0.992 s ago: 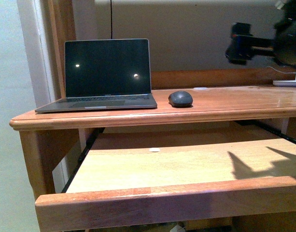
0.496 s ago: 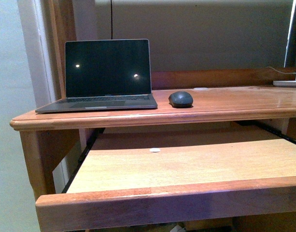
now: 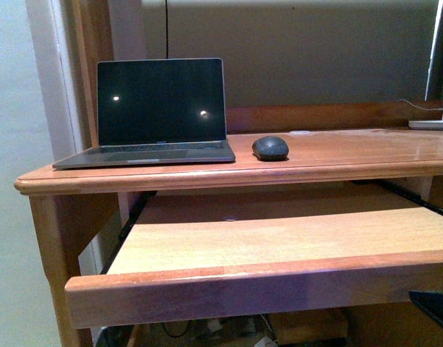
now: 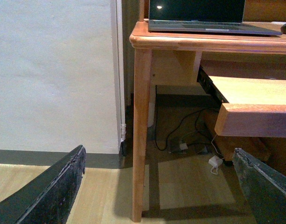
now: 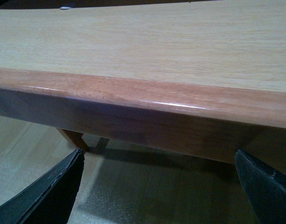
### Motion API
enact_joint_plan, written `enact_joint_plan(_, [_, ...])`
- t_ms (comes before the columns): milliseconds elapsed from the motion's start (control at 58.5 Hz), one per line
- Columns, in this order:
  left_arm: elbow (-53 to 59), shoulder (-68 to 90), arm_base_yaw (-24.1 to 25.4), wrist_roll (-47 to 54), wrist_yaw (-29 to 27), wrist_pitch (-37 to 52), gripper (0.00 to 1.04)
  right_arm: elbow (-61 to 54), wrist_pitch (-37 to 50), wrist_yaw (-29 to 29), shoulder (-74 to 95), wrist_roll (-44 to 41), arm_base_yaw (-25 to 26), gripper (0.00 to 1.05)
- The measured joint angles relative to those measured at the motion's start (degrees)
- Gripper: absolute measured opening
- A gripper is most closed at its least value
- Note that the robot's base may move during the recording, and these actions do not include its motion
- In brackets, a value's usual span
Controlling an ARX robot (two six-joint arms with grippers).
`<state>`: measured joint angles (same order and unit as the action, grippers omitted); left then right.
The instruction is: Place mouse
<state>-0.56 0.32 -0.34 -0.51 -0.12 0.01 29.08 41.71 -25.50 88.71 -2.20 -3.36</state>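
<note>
Nearest you, the left end effector [image 4: 157, 154], low beside a leg [image 4: 142, 130], and the right end effector [image 5: 157, 156], just before the lip of the one pulled-out tray [image 3: 243, 285], both gape wide with nothing held; the right is probably poised to work that tray. Beyond, on the desk [image 3: 337, 155], you find one mouse [image 3: 270, 148] lying flat just right of the one open laptop [image 3: 161, 108], close but apart, where a hand would reach it, so the placing looks done.

desk [image 3: 351, 155]: glossy varnished wood | mouse [image 3: 270, 148]: smooth dark plastic | laptop [image 3: 160, 112]: glossy screen
</note>
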Motion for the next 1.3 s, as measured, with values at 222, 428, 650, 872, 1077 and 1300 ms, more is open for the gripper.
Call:
enact_joint_plan(222, [0.0, 0.0, 0.0, 0.0, 0.0, 0.0, 0.97, 7.3, 1.5, 6.2, 6.8, 1.3, -6.0, 0.97])
enact_joint_plan(428, [0.0, 0.0, 0.0, 0.0, 0.0, 0.0, 0.97, 16.1, 1.2, 12.0, 13.8, 1.4, -10.9, 0.97])
enact_joint_plan(650, [0.0, 0.0, 0.0, 0.0, 0.0, 0.0, 0.97, 26.6, -1.0, 17.6, 20.9, 1.6, -14.8, 0.97])
enact_joint_plan(872, [0.0, 0.0, 0.0, 0.0, 0.0, 0.0, 0.97, 36.7, -3.7, 21.7, 27.4, 1.7, -16.6, 0.97])
enact_joint_plan(1077, [0.0, 0.0, 0.0, 0.0, 0.0, 0.0, 0.97, 43.8, -5.6, 25.7, 32.2, 1.7, -18.6, 0.97])
enact_joint_plan(1300, [0.0, 0.0, 0.0, 0.0, 0.0, 0.0, 0.97, 45.0, -6.1, 27.2, 33.1, 2.7, -19.4, 0.97])
